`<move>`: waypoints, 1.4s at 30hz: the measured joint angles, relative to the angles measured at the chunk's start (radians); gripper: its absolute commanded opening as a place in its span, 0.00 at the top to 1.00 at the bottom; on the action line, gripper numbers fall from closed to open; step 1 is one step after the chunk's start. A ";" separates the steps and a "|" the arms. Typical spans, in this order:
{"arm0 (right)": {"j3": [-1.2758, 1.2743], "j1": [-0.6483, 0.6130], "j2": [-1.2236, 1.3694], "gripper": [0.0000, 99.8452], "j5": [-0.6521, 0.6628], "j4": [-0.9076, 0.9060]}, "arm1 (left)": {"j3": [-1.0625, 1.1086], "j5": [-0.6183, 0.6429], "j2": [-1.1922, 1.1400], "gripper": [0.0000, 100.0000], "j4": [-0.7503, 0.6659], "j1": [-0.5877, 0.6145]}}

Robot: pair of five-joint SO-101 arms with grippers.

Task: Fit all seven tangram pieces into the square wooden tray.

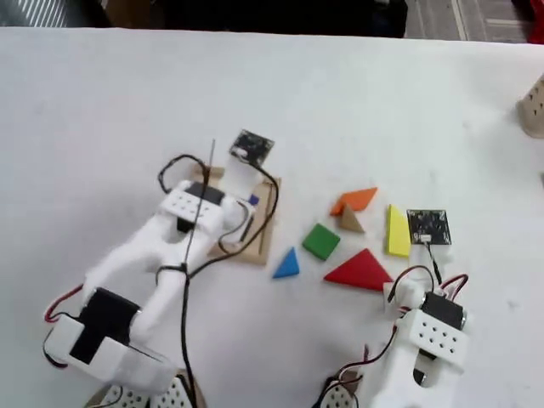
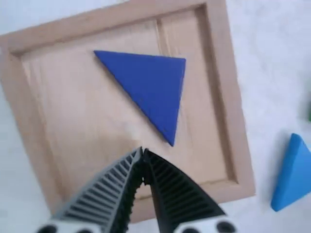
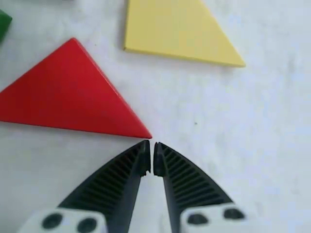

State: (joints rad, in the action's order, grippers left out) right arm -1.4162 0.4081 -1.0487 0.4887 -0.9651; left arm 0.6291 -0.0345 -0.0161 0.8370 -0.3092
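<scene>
We find the left gripper [image 2: 143,153] with its jaws closed and empty, poised above the floor of the square wooden tray [image 2: 223,97]. A dark blue triangular wooden piece [image 2: 150,87] lies flat on that floor, apart from the walls. Just outside the tray, a small light blue triangular piece [image 2: 291,174] rests on the white table [image 1: 127,93].

We find the right gripper [image 3: 151,145] likewise closed and empty, its tips just beside one sharp corner of the large red triangular piece [image 3: 68,97]. The large yellow triangular piece [image 3: 180,29] lies near it, not touching. A green square piece [image 1: 321,240], an orange parallelogram piece [image 1: 354,200] and a small tan triangular piece [image 1: 351,219] lie between the tray and the yellow piece, toward the table's middle.

We judge the pieces thin, stiff and light, with smooth painted faces that may slip. Because each lies flat, we recommend opening the jaws and pinching across two side edges near a narrow corner, keeping the piece level.
</scene>
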 measured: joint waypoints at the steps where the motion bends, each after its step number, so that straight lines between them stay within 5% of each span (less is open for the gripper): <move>1: 0.000 0.000 0.000 0.98 0.000 0.000 | 0.000 0.000 -0.003 0.98 0.000 -0.018; 10: 0.000 0.000 0.000 0.98 0.000 0.000 | -0.089 0.107 -0.124 0.98 -0.104 -0.092; 25: 0.000 -0.028 0.000 0.98 0.000 0.000 | -0.196 0.127 -0.071 0.98 0.110 -0.089; 38: -0.005 -0.028 0.000 0.98 0.000 0.000 | -0.133 0.130 -0.057 0.98 -0.028 0.008; 42: -0.005 -0.028 0.000 0.98 0.000 0.000 | -0.133 0.132 -0.057 0.98 -0.100 -0.046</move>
State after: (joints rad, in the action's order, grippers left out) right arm -1.4208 0.3805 -1.0487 0.4887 -0.9651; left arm 0.4956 0.0974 -0.0729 0.7373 -0.3552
